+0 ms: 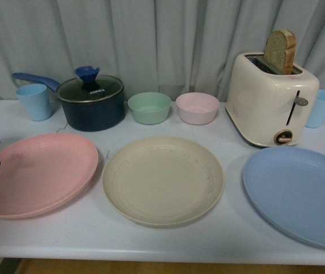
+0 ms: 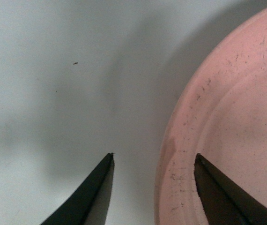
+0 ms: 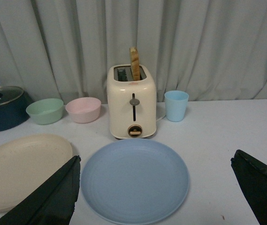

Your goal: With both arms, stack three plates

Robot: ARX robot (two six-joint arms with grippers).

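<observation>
Left tool point(image 2: 154, 155) wide open — straddling rim of pink plate point(image 1: 37, 174), lower left in front view; contact possibly none.

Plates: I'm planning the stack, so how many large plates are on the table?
3. The pink plate lies on the left, the beige plate in the middle and the blue plate on the right, all flat and apart. None looks hidden.

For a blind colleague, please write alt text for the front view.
A pink plate, a beige plate and a blue plate lie side by side, unstacked, on a white table. Behind stand a lidded pot, two bowls, a toaster holding bread and two blue cups.
</observation>
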